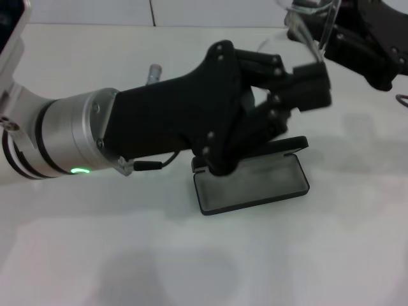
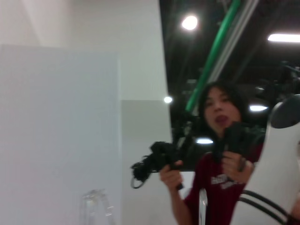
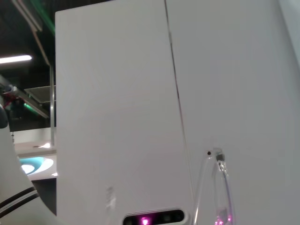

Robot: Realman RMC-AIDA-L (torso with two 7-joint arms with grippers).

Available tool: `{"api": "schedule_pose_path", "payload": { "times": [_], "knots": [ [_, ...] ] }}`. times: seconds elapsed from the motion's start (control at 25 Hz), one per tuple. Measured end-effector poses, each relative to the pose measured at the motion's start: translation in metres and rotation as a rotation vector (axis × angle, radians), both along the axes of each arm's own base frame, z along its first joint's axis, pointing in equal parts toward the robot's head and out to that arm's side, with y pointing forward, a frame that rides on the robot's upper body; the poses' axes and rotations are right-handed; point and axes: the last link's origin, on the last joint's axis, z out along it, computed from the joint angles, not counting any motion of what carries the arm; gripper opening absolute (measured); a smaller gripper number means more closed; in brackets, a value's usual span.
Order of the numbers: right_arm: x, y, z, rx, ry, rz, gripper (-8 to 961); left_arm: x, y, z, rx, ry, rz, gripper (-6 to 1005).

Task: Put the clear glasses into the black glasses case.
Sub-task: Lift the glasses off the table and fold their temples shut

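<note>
fingertips [image 1: 315, 80] of my left gripper [image 1: 299, 95] close together on one clear arm of the clear glasses [image 1: 312, 29], pinching it; the gripper body lies nearly level, reaching from my left across the middle of the head view, raised over the table [image 1: 95, 255]. glasses held up in the air near the far right of that view, one curved arm running down to my left fingertips, the frame rising out of the top edge. my right gripper [image 1: 331, 38] at the top right corner, its black links against the same glasses; whether its fingers are open or shut i cannot tell. black glasses case [image 1: 252, 182] open on the table below and just behind my left gripper, grey lining up, lid partly hidden by the gripper body; the glasses are well above it, not in it. right wrist view: a clear arm with its hinge against a white panel [image 3: 117, 93]. left wrist view: a person [image 2: 220, 154] in a red shirt holding black handles.
</note>
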Motion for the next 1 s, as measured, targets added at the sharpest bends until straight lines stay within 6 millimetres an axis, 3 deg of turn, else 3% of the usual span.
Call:
{"api": "schedule_pose_path", "payload": {
  "times": [1.0],
  "knots": [
    [0.0072,0.0005,-0.0014,0.035,0.025,-0.05,117,-0.0128,0.0027,0.0028,0.023,-0.009,0.06,67]
  ]
}}
